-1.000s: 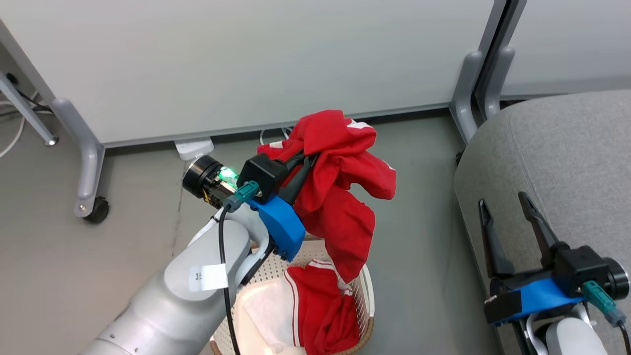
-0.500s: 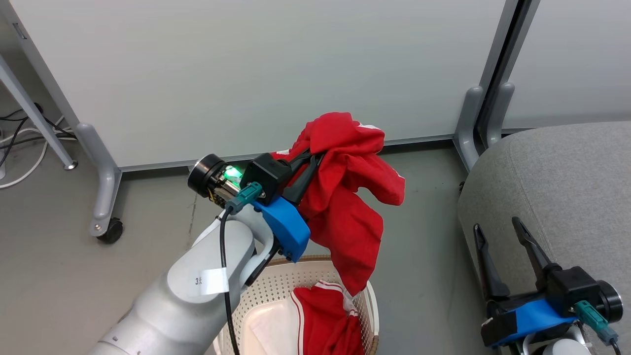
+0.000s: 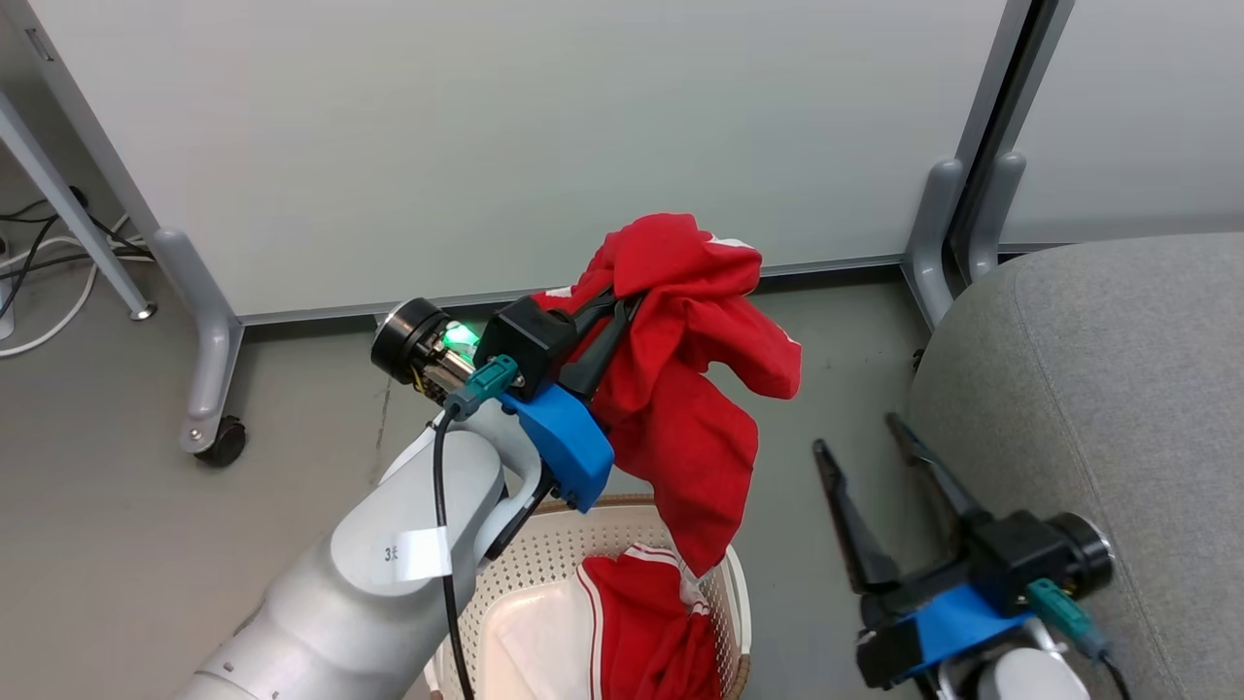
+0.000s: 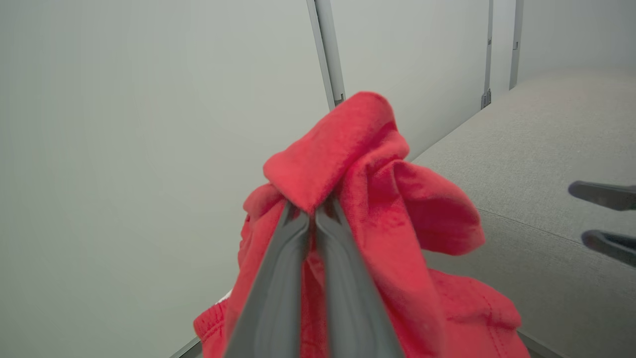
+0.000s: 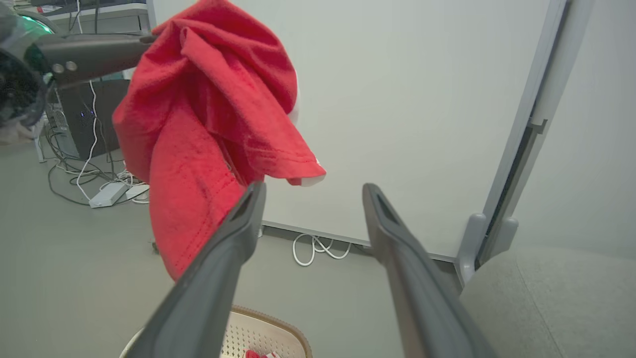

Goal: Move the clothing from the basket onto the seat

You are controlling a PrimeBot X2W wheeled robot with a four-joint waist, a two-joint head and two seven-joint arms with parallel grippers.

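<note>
The clothing (image 3: pixel 685 408) in the left tool (image 3: pixel 612 309) is soft, matt red cloth. Below that tool, the basket (image 3: pixel 564 554) is smooth, perforated cream plastic with a brown woven-look rim. Beside the right tool (image 3: pixel 857 434), the seat (image 3: pixel 1098 369) is coarse, matt grey woven fabric.

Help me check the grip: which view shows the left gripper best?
Left wrist view: the left gripper pinches a fold of the garment head-on. Head view shows it sideways; right wrist view, at the edge.
</note>
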